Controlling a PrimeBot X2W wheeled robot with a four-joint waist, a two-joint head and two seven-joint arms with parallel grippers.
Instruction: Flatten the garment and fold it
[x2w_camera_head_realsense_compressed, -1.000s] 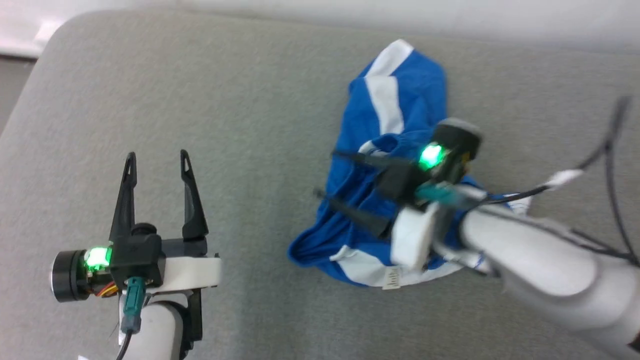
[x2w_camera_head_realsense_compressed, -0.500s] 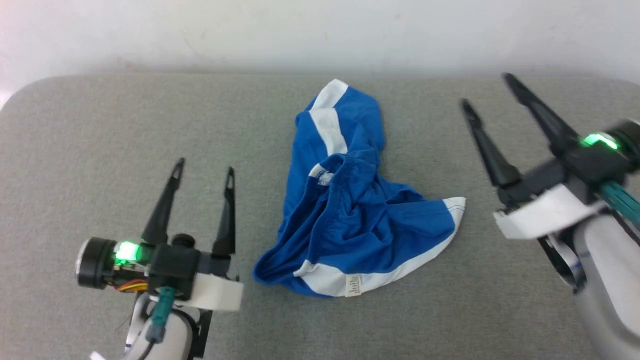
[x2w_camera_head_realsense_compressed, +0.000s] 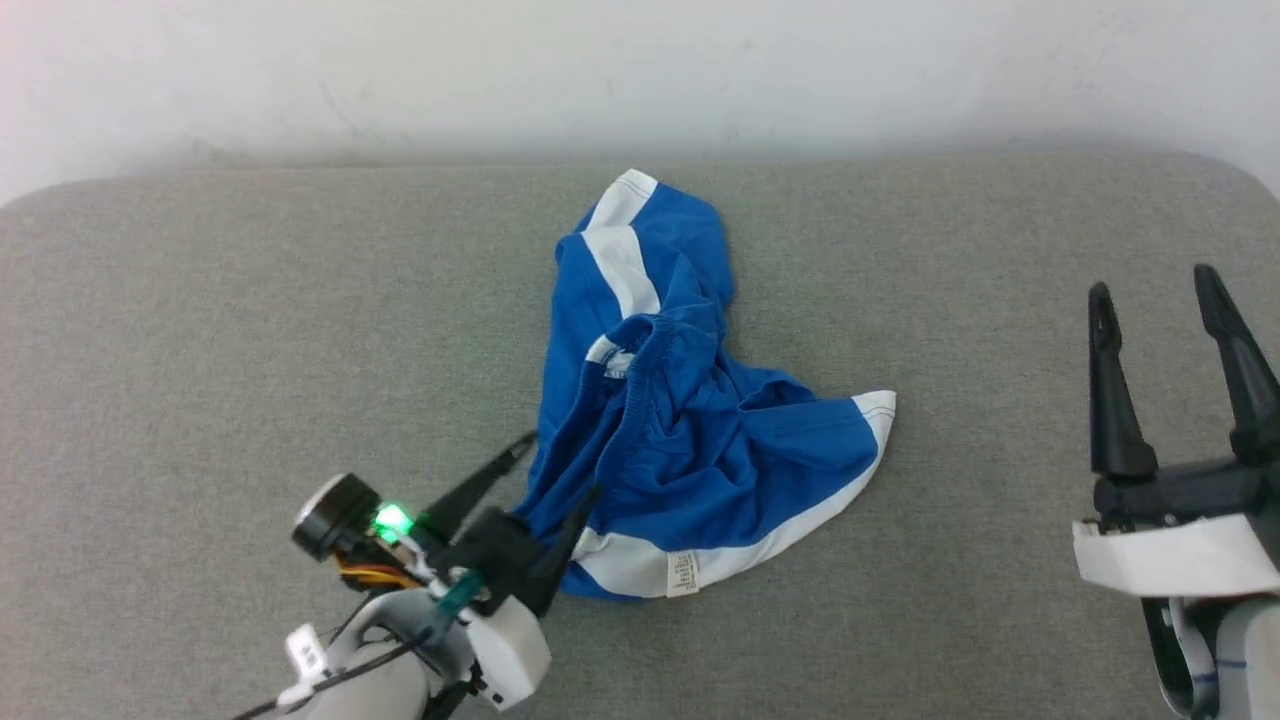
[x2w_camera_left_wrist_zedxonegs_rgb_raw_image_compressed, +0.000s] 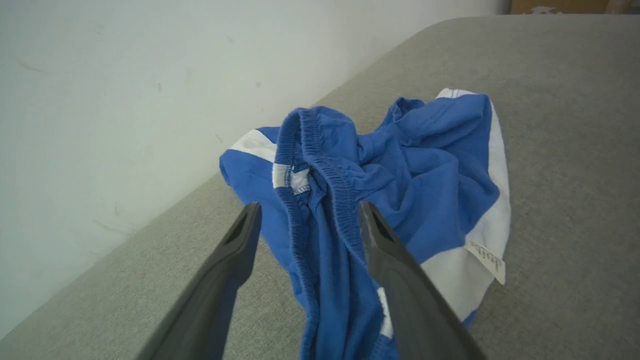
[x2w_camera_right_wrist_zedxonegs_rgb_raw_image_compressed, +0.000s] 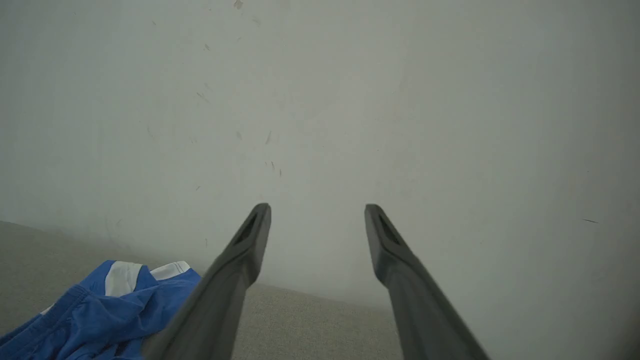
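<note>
**On grey cushion: crumpled shorts, left claw at waistband**

On the grey cushion (x2w_camera_head_realsense_compressed: 250, 330), near its middle, the blue shorts (x2w_camera_head_realsense_compressed: 690, 440) lie bunched up, with white stripes and a label (x2w_camera_head_realsense_compressed: 682, 573) showing at the near edge. The left claw (x2w_camera_head_realsense_compressed: 562, 464) is spread wide, with a finger on either side of the waistband (x2w_camera_left_wrist_zedxonegs_rgb_raw_image_compressed: 320, 165) fold, not clamped. The right claw (x2w_camera_head_realsense_compressed: 1152, 280) is spread, empty, well apart to the right and pointing at the wall (x2w_camera_head_realsense_compressed: 640, 70).
</note>
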